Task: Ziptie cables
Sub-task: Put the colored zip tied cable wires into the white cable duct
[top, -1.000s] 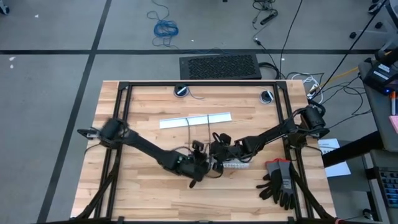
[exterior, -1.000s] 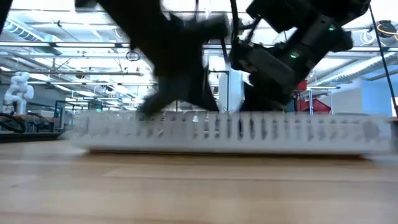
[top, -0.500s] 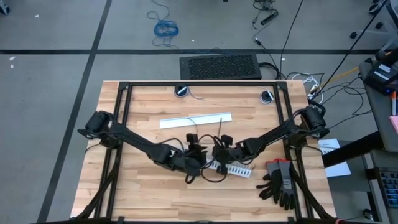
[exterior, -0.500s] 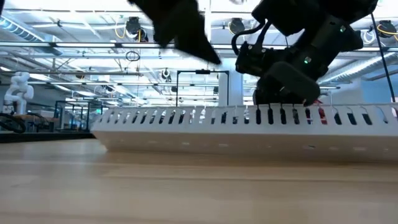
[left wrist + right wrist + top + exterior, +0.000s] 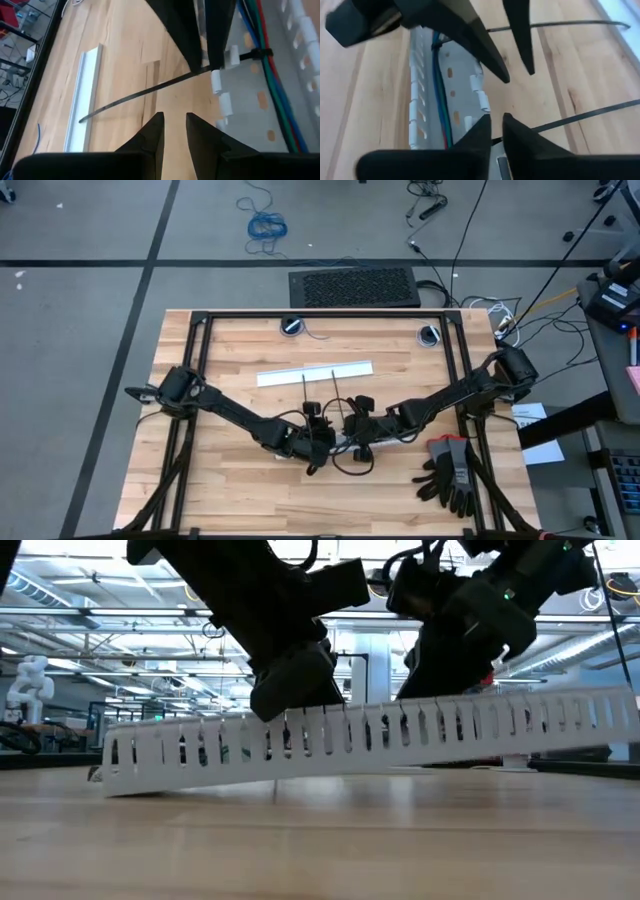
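2 zipties bind the cables; both tools show fingers slightly apart, empty.

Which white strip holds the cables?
The slotted strip, with the cables running along its channel; the flat strip farther back holds none.

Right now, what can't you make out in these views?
- High view: left gripper and right gripper cover the duct and cables.
- Low view: the duct wall hides the cables, and no ziptie shows.
- Left wrist view: the right gripper hides the near side of the ziptie loop.
- Right wrist view: one ziptie tail is cut off by the picture edge, and its other end is hidden behind the right gripper.
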